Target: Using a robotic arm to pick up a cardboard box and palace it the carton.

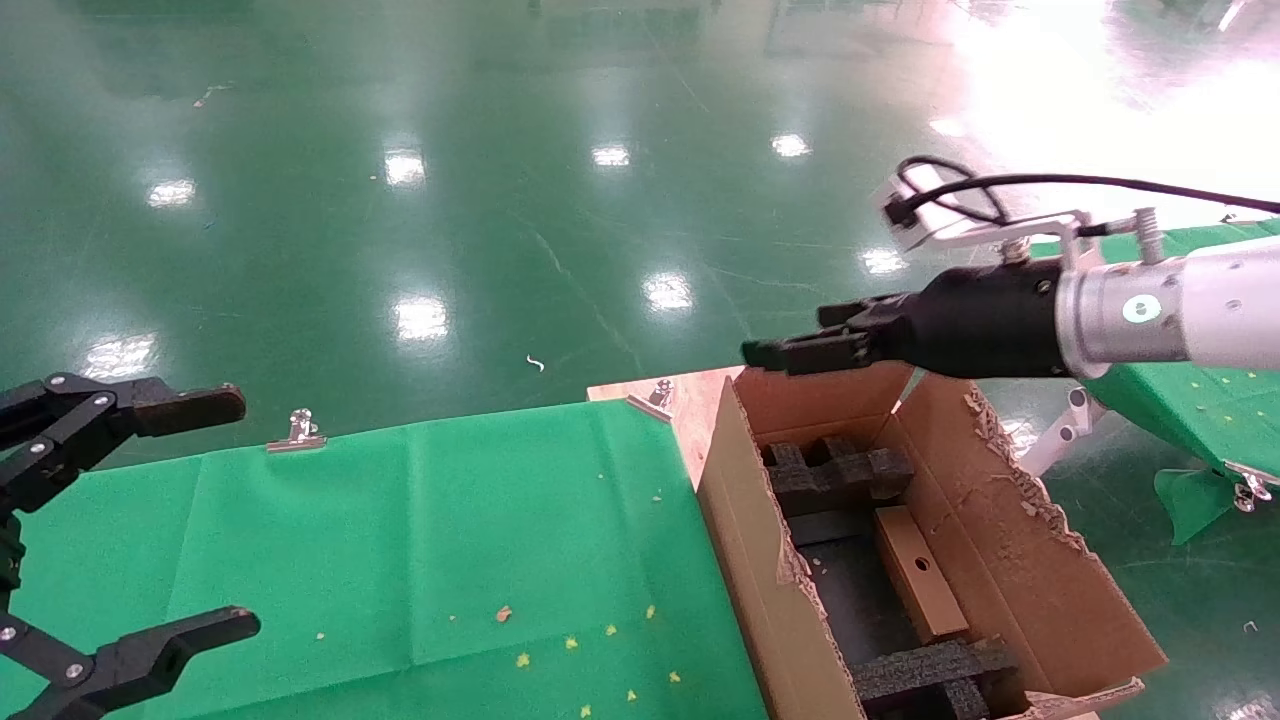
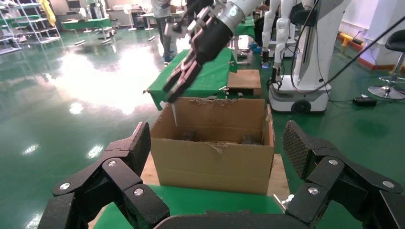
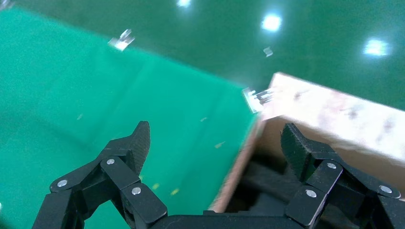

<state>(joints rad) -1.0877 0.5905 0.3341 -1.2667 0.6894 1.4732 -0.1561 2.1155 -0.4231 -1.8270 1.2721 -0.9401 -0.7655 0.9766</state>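
Observation:
The carton (image 1: 1010,520) stands open at the right end of the green table, with black foam blocks (image 1: 835,470) inside. The small cardboard box (image 1: 915,570), with a round hole, lies flat on the carton's floor between the foam blocks. My right gripper (image 1: 790,350), on the white arm, hovers above the carton's far left corner, open and empty. The right wrist view shows its gripper (image 3: 215,138) wide apart over the carton's edge (image 3: 239,167). My left gripper (image 1: 245,512) is open and empty at the far left. The left wrist view shows the left gripper (image 2: 217,138), the carton (image 2: 210,162) and the right gripper (image 2: 179,83).
A green cloth (image 1: 430,560) covers the table, held by metal clips (image 1: 297,430). The carton sits on a wooden board (image 1: 690,395). A second green-covered table (image 1: 1190,400) stands to the right. Another white robot (image 2: 305,57) stands beyond the carton. Shiny green floor lies all round.

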